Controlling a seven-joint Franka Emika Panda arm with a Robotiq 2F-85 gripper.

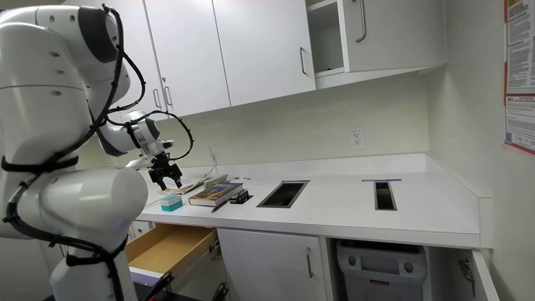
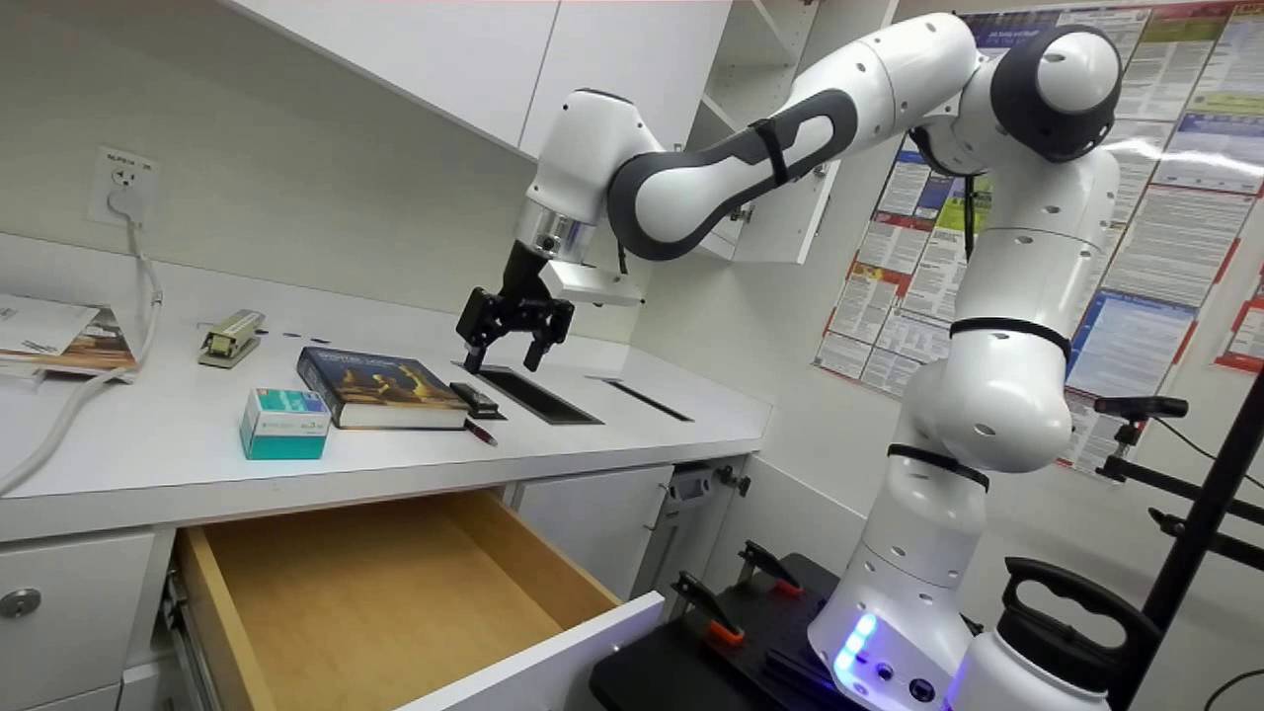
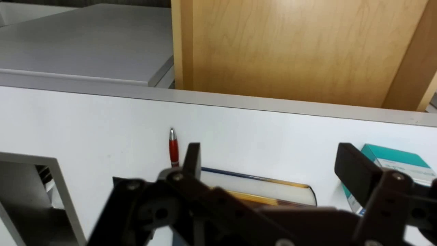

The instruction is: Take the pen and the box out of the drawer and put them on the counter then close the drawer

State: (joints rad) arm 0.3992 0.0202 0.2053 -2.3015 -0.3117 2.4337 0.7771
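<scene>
I have my gripper (image 2: 505,359) spread wide above the countertop (image 1: 338,202); below it, the red pen (image 3: 173,148) and teal-and-white box (image 2: 285,425) lie to opposite sides, the pulled-out drawer (image 2: 375,592) lower.

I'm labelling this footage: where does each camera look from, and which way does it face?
An exterior view: close beside the arm, facing the counter and back wall; arm large at left, gripper further off.
An exterior view: across the open drawer from the robot's base, facing the arm and the posters; base, arm and gripper show.
Wrist view: above the counter, looking down at the red pen, book, box and drawer; of the robot, only the gripper shows.
Both exterior views share drawer, book and box.
</scene>
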